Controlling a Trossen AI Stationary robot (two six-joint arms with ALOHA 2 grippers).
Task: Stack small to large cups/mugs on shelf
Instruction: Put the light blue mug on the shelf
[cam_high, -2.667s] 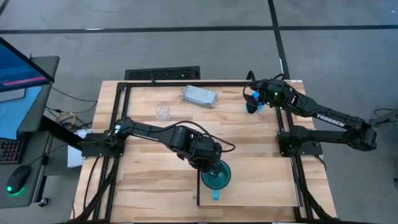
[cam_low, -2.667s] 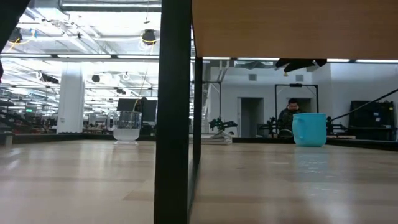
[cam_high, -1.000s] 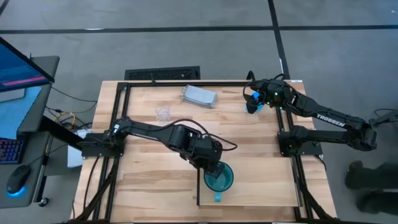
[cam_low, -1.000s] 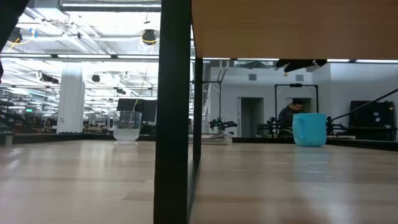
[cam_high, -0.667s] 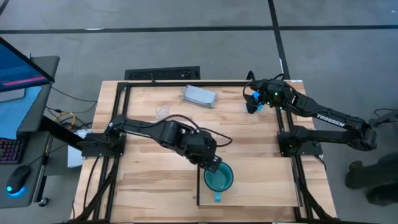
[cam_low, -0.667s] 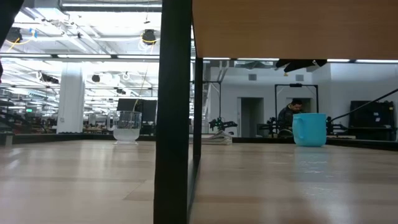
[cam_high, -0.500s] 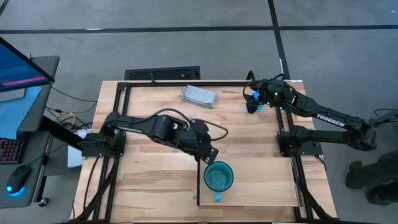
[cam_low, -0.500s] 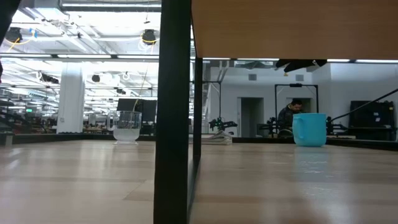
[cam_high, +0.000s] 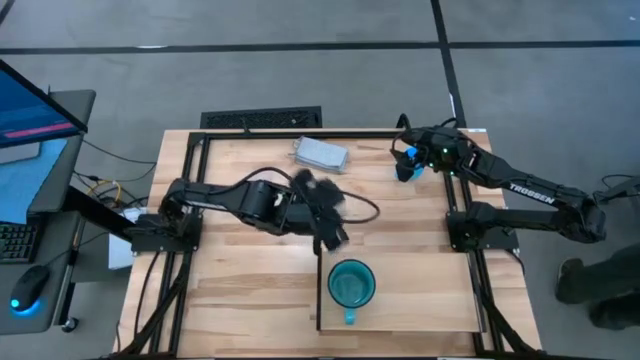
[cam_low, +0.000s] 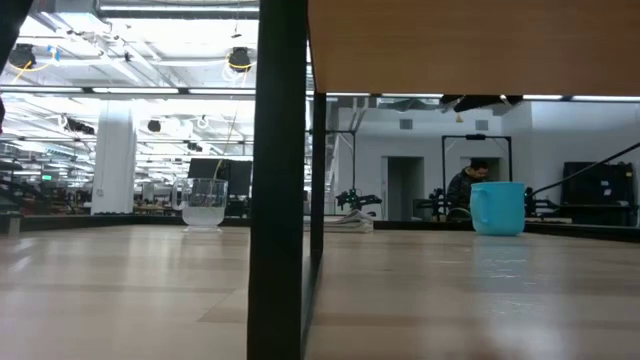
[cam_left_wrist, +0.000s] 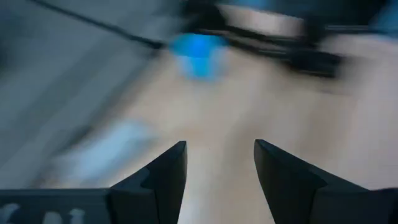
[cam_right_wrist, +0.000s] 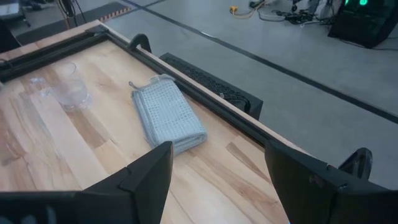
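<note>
The teal mug (cam_high: 351, 285) stands upright on its base on the pale shelf (cam_high: 420, 300), its handle (cam_high: 347, 317) toward the near edge. My left gripper (cam_high: 333, 236) is open and empty (cam_left_wrist: 214, 158), just beyond the shelf's far left corner. The bright-blue mug (cam_high: 404, 170) stands on the table at the far right (cam_low: 497, 207). My right gripper (cam_high: 410, 155) hovers above it, open (cam_right_wrist: 217, 174), touching nothing. The clear cup (cam_low: 204, 205) stands on the table at the far left (cam_right_wrist: 70, 91); in the high view my left arm hides it.
A folded grey-blue cloth (cam_high: 320, 154) lies near the far edge, between the clear cup and the blue mug. A dark upright (cam_low: 280, 180) carries the shelf at its left edge. Black frame rails (cam_high: 185, 200) run along the table's sides. A person (cam_low: 465, 190) sits in the room behind.
My left gripper has drawn back from the teal mug's rim, going toward the table's far edge and a little left, and turning as it goes. The teal mug stays standing on the shelf where it was.
</note>
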